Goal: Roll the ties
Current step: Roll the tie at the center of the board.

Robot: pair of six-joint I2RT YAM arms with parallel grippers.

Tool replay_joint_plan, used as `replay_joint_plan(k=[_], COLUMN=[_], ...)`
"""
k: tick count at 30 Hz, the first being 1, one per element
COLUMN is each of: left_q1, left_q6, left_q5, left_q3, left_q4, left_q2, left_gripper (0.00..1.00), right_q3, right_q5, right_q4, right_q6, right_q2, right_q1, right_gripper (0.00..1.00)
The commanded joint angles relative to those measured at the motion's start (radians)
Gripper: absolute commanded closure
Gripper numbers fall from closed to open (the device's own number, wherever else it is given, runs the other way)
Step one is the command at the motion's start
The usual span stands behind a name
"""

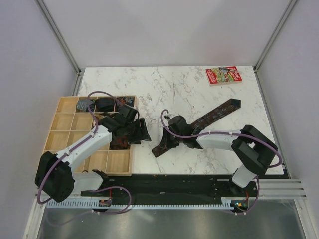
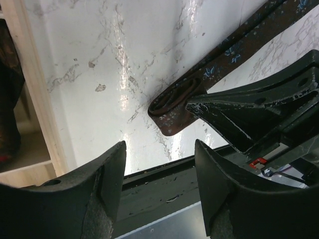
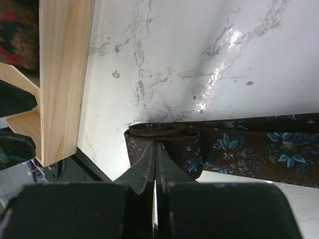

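Starting the roll: pinching folded end of the necktie (image 3: 249, 144) in right gripper (image 3: 155, 148), left gripper (image 2: 159, 149) spread, empty; needs winding onward

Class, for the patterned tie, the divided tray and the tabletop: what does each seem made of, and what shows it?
The tie: woven fabric, dark brown with small blue flowers, faint sheen; its end folds softly. The tray: pale, seemingly unvarnished wood; grain shows. The tabletop: glossy white veined marble look, with glare; stone or laminate, cannot tell.
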Motion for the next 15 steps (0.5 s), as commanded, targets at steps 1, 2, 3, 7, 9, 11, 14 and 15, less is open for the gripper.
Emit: replay_joint_plan(k=[1,2,3,7,9,11,14,15], left_q1=[-0.013,-0.027,-0.035,-0.086,-0.112,-0.130,-0.136,-0.138], left_q6=[-0.030,-0.038,-0.046,-0.099,-0.116,-0.141,-0.161,-0.170], left_q5=[0.077,0.079,0.080,0.076,0.074,0.061,0.033,0.028], left_q3=[-0.065,-0.073,-0.088,-0.115,-0.125,-0.129,-0.142,-0.149], left_q4=[0.110,0.125,0.148,0.214,0.236,0.257,0.265,0.270], left_q2=[-0.037,-0.037,-0.037,-0.008,0.009,0.032,0.054,0.058], left_gripper=[0.37,0.37,0.37,0.38,0.38,0.38,0.38,0.38], right_q3=[-0.043,-0.049,-0.056,-0.083,-0.088,-0.094,-0.105,-0.108], right_q5=[-0.015,-0.015,-0.015,-0.021,-0.027,-0.031,-0.036,-0.039], right_q4=[0.061,0.064,0.068,0.091,0.103,0.110,0.126,0.138], right_q6=[-0.009,-0.009,-0.011,-0.011,-0.009,-0.009,-0.009,-0.009], right_q2=[0.017,0.015,0.015,0.017,0.020,0.023,0.029,0.032], right_q1=[-0.012,-0.014,-0.021,-0.032,-0.037,-0.038,-0.043,-0.043], right_gripper=[1.00,1.00,1.00,1.00,1.00,1.00,1.00,1.00])
